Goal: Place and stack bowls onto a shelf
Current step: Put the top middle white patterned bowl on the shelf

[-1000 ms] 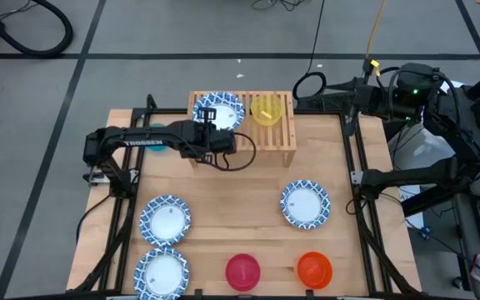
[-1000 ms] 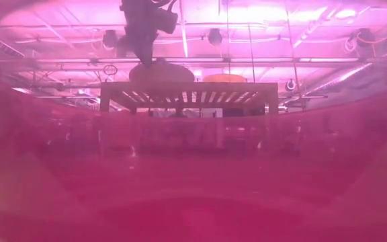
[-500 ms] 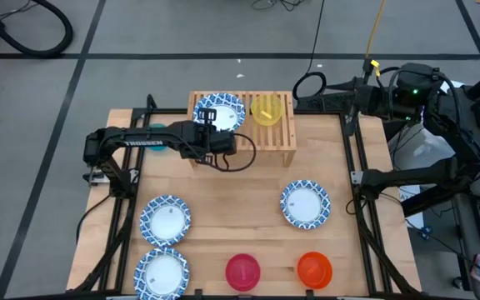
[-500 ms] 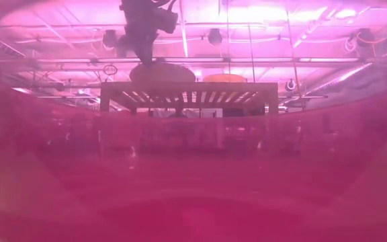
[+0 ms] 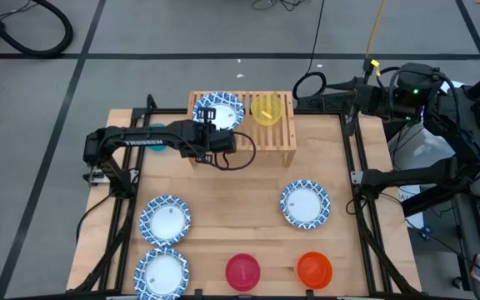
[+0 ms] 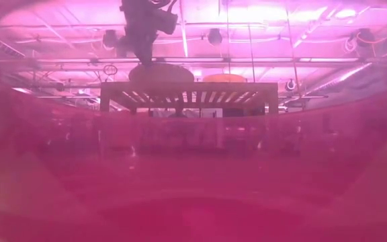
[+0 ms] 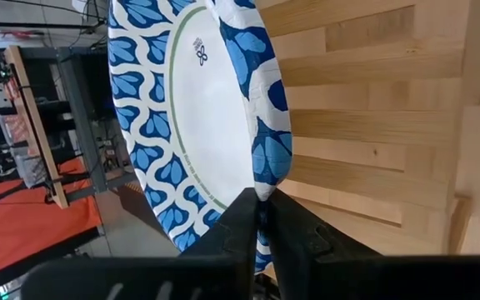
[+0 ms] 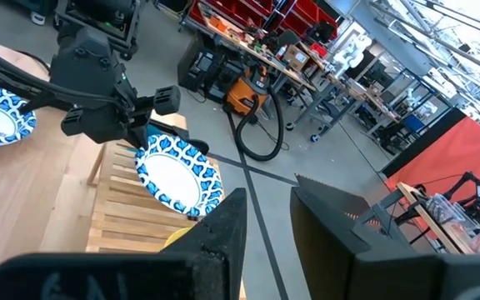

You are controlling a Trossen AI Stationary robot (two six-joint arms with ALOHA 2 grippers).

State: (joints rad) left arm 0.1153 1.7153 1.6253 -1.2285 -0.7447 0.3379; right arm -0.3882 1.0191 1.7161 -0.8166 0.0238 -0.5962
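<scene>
**Operator:** High view check: where is the left gripper (image 5: 209, 125), and what does it carry?

**Technician:** It is over the shelf's (image 5: 283, 133) left end. In the left wrist view its fingers (image 7: 238, 218) are pinched on the rim of a blue-patterned dish (image 7: 198, 117). The dish extends from the fingertips toward the shelf's rear edge, over the slats.

**Operator:** What lies beside it?

**Technician:** The yellow bowl (image 5: 266, 109) sits on the slats just to the right, apart from the dish. By my judgement, release depends on the dish lying flat on the slats; the views do not confirm this.

**Operator:** Right gripper (image 8: 265, 212)?

**Technician:** Parked beyond the table's far right corner, fingers apart, holding nothing. The left arm is nearer.
</scene>
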